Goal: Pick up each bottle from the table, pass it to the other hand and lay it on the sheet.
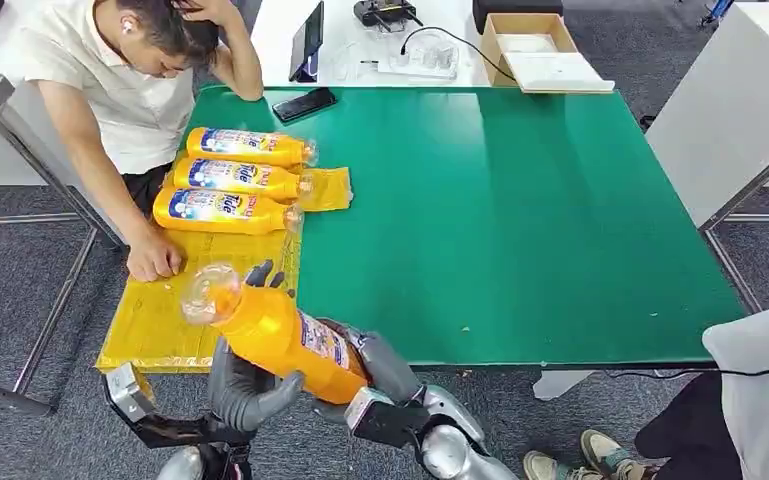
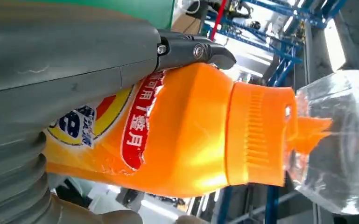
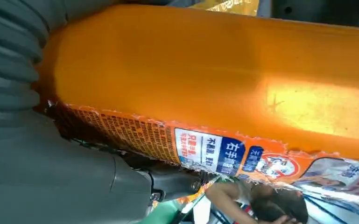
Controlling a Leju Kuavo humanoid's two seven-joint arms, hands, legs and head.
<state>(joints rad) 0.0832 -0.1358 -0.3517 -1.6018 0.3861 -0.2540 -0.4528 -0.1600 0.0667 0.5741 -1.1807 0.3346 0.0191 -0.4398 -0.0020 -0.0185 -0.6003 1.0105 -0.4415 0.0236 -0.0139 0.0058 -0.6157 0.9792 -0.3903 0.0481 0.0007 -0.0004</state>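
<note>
Orange plastic bottle point(image 1: 280, 340) with clear cap held by right hand at table's near edge, tilted, over yellow sheet point(image 1: 150, 320). Right hand wraps body, left hand is open beside it. Risk: slippery bottle drops if right hand releases early.

Three bottles point(image 1: 240, 180) lie side by side on the far part of the sheet point(image 1: 155, 320), which covers the table's point(image 1: 520, 210) left end, while a fourth bottle point(image 1: 280, 335) is held tilted over the sheet's near edge by the right hand point(image 1: 385, 370).
</note>
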